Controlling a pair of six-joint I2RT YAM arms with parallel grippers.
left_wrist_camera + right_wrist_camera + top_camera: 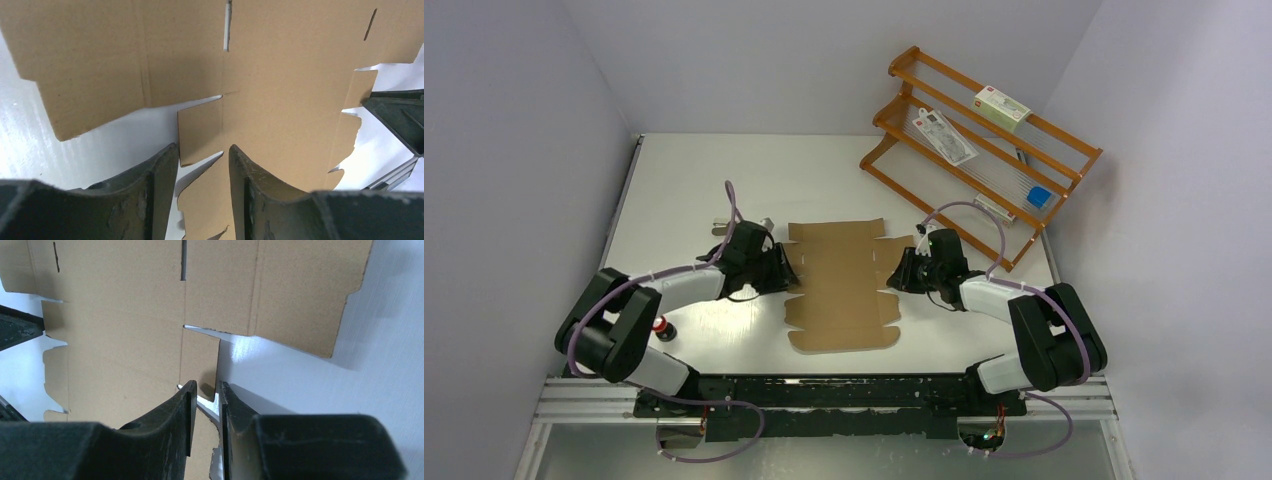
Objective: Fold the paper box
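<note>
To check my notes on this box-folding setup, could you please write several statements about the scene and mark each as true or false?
1. The paper box lies as a flat, unfolded sheet on the table. True.
2. Both grippers are at the same edge of the sheet. False: the left gripper is at its left edge and the right gripper at its right edge.
3. An orange rack stands at the table's far right corner. True.
4. The rack's shelves are bare. False: white packages lie on them.
</note>
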